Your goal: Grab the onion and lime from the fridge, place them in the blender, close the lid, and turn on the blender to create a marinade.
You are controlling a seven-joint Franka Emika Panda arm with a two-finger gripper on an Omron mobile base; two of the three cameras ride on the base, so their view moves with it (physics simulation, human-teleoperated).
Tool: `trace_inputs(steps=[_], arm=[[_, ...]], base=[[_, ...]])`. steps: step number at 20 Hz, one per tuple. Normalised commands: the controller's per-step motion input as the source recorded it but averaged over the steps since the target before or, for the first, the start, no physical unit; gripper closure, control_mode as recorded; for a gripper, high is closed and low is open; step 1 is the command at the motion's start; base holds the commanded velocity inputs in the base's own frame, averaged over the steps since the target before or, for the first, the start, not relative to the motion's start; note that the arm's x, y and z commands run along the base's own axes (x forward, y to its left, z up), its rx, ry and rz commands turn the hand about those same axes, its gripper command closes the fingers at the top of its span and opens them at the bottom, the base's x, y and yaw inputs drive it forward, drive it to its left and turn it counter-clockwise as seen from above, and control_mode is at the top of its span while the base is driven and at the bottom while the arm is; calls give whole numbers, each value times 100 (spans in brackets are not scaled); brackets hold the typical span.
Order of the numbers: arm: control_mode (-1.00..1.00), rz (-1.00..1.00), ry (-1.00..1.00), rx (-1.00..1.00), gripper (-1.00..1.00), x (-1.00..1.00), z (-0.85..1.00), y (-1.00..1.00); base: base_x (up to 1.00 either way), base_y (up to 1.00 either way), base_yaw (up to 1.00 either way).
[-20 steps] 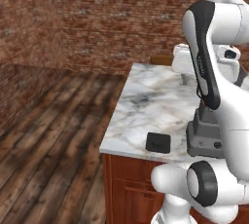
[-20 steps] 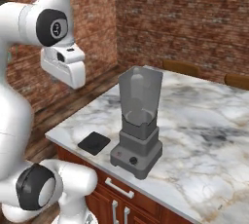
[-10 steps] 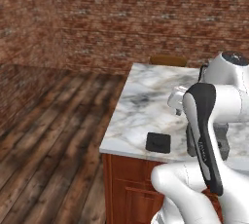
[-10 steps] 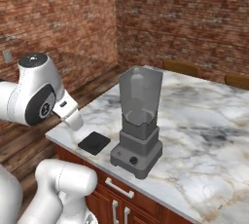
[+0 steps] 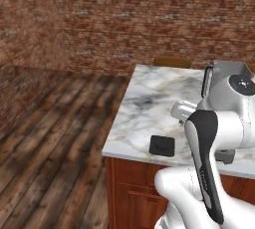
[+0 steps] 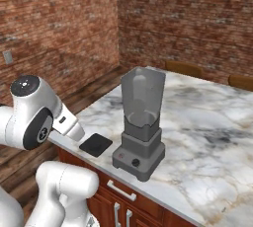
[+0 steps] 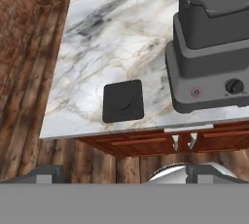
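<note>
The blender stands near the marble counter's front edge: a clear grey jar with no cap on it, on a dark grey base with a knob. The flat black lid lies on the counter just left of the base. My gripper hovers above the counter's edge, looking down on the lid, open, with its fingertips far apart and nothing between them. The jar's grey walls are see-through, and it looks empty inside. The onion, lime and fridge are out of view.
The marble counter ends just in front of the lid and blender. Red-brown cabinet doors with metal handles sit beneath it. Wooden floor lies to the left, brick walls behind, and chair backs at the far edge.
The arm has folded down from high beside the jar. The hand has dropped to just over the counter's front edge above the lid. Lid and blender have not moved.
</note>
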Motion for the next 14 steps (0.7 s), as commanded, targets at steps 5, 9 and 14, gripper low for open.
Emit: trace_inputs(steps=[5,9,14], arm=[[-100,0,0,0,-100,-30,0,0],[-100,0,0,0,-100,-41,0,0],[100,0,0,0,-100,-4,0,0]], base=[[0,0,0],[0,0,0],[-16,0,-14]])
